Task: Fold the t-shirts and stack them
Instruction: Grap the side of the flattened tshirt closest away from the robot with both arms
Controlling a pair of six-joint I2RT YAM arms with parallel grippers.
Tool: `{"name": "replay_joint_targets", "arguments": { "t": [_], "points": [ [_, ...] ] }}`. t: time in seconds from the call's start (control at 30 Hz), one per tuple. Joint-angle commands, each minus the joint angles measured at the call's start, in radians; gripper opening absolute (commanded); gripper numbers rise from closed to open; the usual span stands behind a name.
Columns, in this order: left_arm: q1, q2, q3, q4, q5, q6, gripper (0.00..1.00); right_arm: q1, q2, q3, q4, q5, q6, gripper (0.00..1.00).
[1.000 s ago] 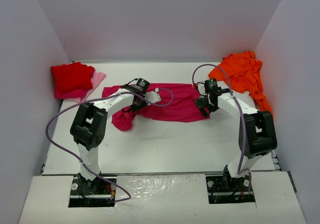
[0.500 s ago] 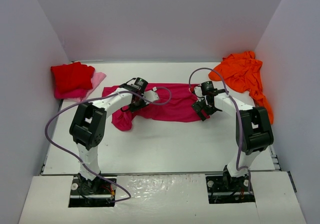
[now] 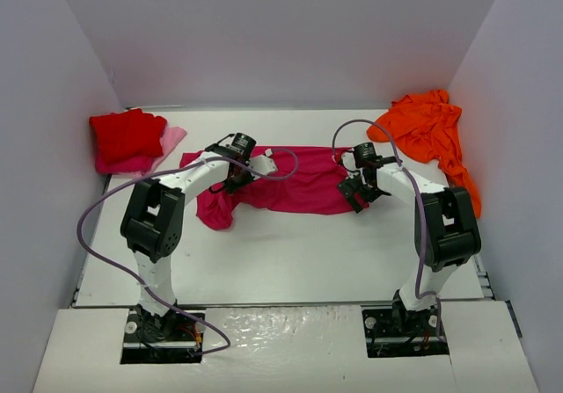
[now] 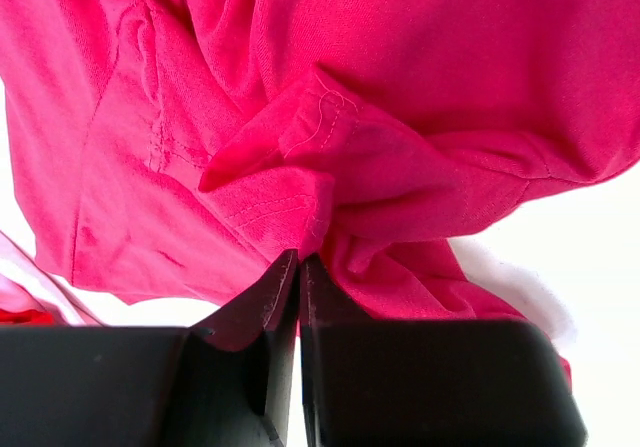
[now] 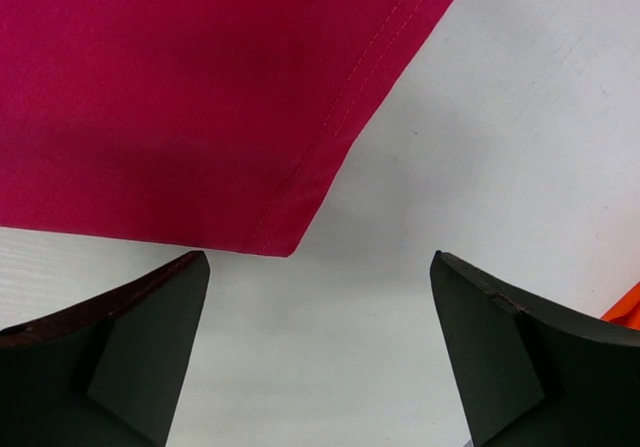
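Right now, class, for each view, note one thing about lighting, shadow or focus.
Top external: even, soft light, glare on the glossy near board. Left wrist: magenta t-shirt sharp, table blown out white, left end effector near-black. Right wrist: stitching crisp, a soft shadow band across the cloth, right end effector dark, little detail.

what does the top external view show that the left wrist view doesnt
Only the top external view: the crumpled orange t-shirt at the far right corner of the table, and the right tool, open, at the right edge of the magenta-pink t-shirt. Only the left wrist view: the left tool shut on a stitched fold of that shirt. Both: the magenta-pink t-shirt lying on the white table.
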Motion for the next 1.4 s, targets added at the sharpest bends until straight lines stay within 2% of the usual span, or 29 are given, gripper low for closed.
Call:
{"name": "replay_joint_targets", "arguments": {
  "t": [0.0, 0.2, 0.37, 0.43, 0.63, 0.8, 0.87, 1.07, 1.1, 1.17, 1.27, 1.37],
  "points": [
    [0.013, -0.093, 0.045, -0.006, 0.016, 0.005, 0.0, 0.012, -0.003, 0.041, -0.017, -0.004, -0.002, 0.9],
    [0.03, -0.09, 0.059, -0.016, 0.037, 0.001, 0.0, 0.013, 0.009, 0.037, -0.046, -0.037, -0.015, 0.91],
    [0.032, -0.103, 0.028, 0.004, 0.04, -0.003, 0.0, 0.027, 0.006, 0.025, -0.131, -0.063, -0.108, 0.93],
    [0.034, -0.107, 0.023, 0.006, 0.038, -0.002, 0.0, 0.037, -0.009, 0.013, -0.155, -0.058, -0.159, 0.88],
    [0.038, -0.109, 0.02, 0.005, 0.044, -0.009, 0.0, 0.064, 0.017, 0.066, -0.178, -0.005, -0.214, 0.86],
    [0.038, -0.12, 0.011, 0.007, 0.04, -0.012, 0.0, 0.087, 0.095, 0.119, -0.216, 0.016, -0.251, 0.83],
    [0.037, -0.124, 0.006, 0.009, 0.038, -0.012, 0.0, 0.088, 0.125, 0.133, -0.221, 0.021, -0.264, 0.76],
    [0.038, -0.127, 0.006, 0.009, 0.031, -0.005, 0.0, 0.087, 0.23, 0.171, -0.22, 0.035, -0.28, 0.7],
    [0.038, -0.128, 0.006, 0.009, 0.03, -0.003, 0.0, 0.088, 0.243, 0.175, -0.219, 0.033, -0.288, 0.65],
    [0.039, -0.133, 0.0, 0.01, 0.03, -0.001, 0.0, 0.087, 0.271, 0.19, -0.218, 0.025, -0.292, 0.43],
    [0.048, -0.153, -0.015, 0.018, 0.03, -0.003, 0.0, 0.088, 0.293, 0.201, -0.218, 0.024, -0.289, 0.0],
    [0.064, -0.215, -0.058, 0.037, 0.035, -0.016, 0.0, 0.087, 0.28, 0.188, -0.219, 0.024, -0.291, 0.0]
  ]
}}
